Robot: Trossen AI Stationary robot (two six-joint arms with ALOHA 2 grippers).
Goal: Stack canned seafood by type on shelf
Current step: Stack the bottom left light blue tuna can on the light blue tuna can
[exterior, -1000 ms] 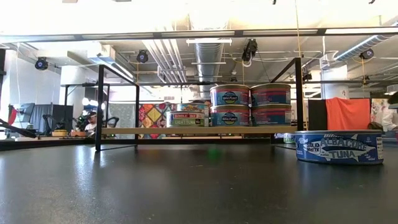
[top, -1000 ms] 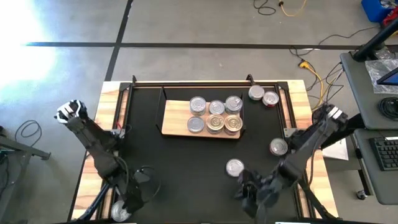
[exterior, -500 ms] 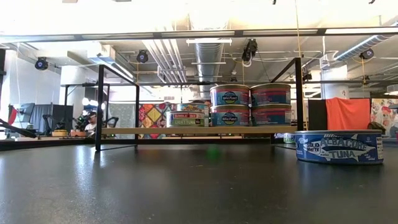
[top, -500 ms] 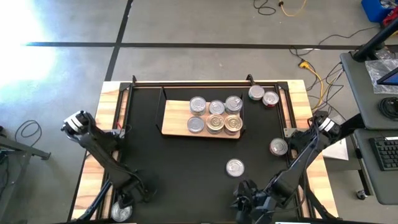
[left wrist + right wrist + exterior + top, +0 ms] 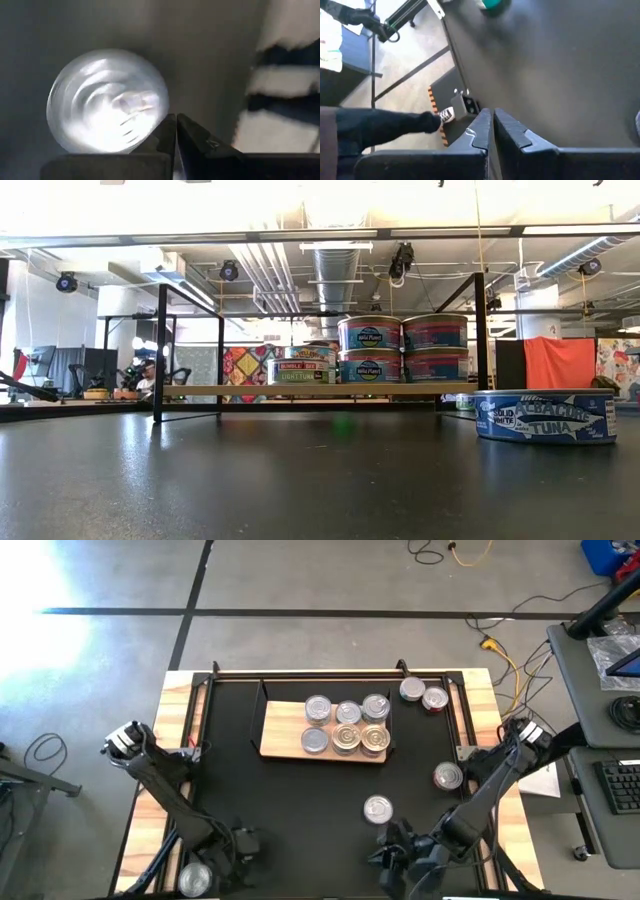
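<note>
The light-wood shelf [image 5: 285, 745] stands mid-table and carries several tins [image 5: 346, 726]. In the low view they are stacked in twos [image 5: 402, 348]. Loose tins lie at the far right [image 5: 423, 694], by the right edge [image 5: 448, 776], toward the near side [image 5: 377, 808] and at the near left corner [image 5: 195, 880]. My left gripper [image 5: 218, 862] is shut and points steeply down, its tips beside that corner tin's silver top [image 5: 107, 102]. My right gripper [image 5: 492, 117] is shut over the black mat near the front edge [image 5: 392, 860]. My left gripper's shut fingertips [image 5: 170, 131] come from above and stand at the rim [image 5: 159, 117] of the corner tin's top. The picture is blurred, so I cannot tell whether they touch it.
A blue albacore tin [image 5: 545, 417] stands on the mat right of the shelf in the low view. Black frame posts [image 5: 160, 350] rise at the shelf's ends. The mat [image 5: 300, 800] lies mostly bare between shelf and front edge. A desk with a keyboard [image 5: 620, 785] stands beyond the right side.
My left gripper has sunk toward the corner tin and rolled about its own axis, and that arm's elbow has come nearer the front edge. My right gripper has shifted a little along the near edge. Both stay shut. No tin has moved.
</note>
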